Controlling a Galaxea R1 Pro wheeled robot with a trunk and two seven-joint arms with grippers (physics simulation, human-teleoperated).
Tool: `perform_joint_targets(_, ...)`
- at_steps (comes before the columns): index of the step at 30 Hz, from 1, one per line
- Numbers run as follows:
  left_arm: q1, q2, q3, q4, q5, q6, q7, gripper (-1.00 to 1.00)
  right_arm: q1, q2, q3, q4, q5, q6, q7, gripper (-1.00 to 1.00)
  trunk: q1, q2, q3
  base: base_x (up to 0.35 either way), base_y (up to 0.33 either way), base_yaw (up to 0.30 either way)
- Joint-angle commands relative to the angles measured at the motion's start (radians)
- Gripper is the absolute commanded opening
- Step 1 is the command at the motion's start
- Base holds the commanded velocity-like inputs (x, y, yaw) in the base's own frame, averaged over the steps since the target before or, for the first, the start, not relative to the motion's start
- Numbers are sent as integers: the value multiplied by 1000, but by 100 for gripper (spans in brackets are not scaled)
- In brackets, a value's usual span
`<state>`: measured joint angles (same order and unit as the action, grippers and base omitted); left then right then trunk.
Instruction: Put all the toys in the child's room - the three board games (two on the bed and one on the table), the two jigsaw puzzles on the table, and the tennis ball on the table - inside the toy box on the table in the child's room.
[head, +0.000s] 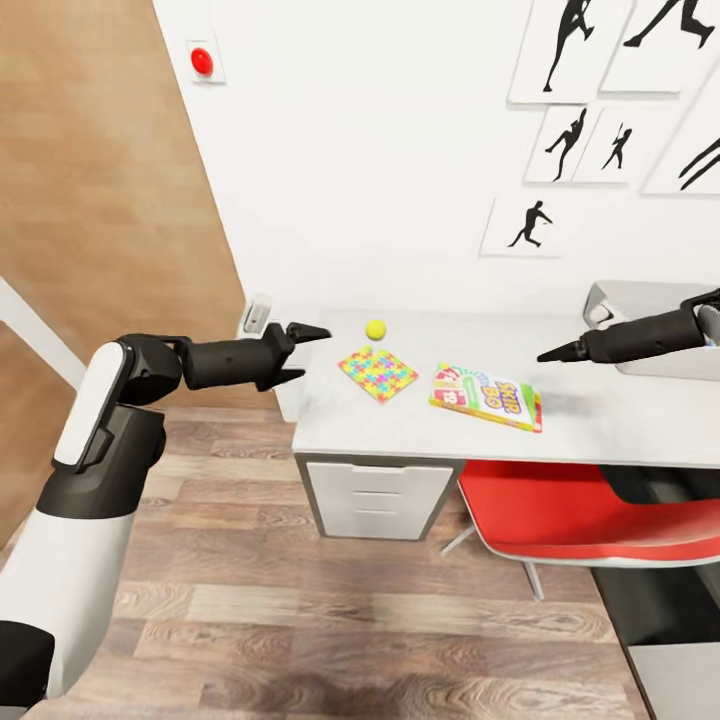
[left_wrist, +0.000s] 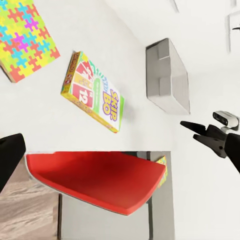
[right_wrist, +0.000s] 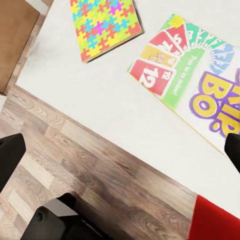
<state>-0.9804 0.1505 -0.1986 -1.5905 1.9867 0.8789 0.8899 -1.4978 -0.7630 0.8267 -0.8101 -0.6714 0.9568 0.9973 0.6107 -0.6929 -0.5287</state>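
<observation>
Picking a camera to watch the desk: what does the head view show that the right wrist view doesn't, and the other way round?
Head view alone: the tennis ball, the toy box at the table's right end, the wall prints, the red button and both arms, with the left gripper open. Right wrist view alone: a close look at the SKIP BO artwork. Shared: the jigsaw puzzle, the SKIP BO box, the table, the red chair and the plank floor.

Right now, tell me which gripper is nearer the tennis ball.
Left. The left gripper hovers open at the table's end, just beside the ball. The right gripper is farther off, beyond the SKIP BO box.
</observation>
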Motion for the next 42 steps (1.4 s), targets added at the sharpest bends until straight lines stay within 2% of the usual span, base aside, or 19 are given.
perform_joint_targets(1,12,3,0,-2,9,-2,10,100,4,5,5,0,-4,4,1,100,0,-1,0,-3,14,8)
perform_joint_targets(8,58,21,6,-7,-4,-3,9,100,30,26,5,0,-4,3,1,100,0,-1,4,86,8,5)
perform_joint_targets(13,89,33,19,-8,-39,-3,5,100,50,43,5,0,-4,2,1,100,0,-1,5,220,4,2)
perform_joint_targets(21,122,38,32,-8,-63,-3,-12,100,67,55,5,1,-4,0,0,100,0,-1,6,285,22,1)
perform_joint_targets(42,184,41,72,-8,-78,-3,-38,100,110,67,3,8,-3,-7,-6,100,0,-1,6,313,116,0)
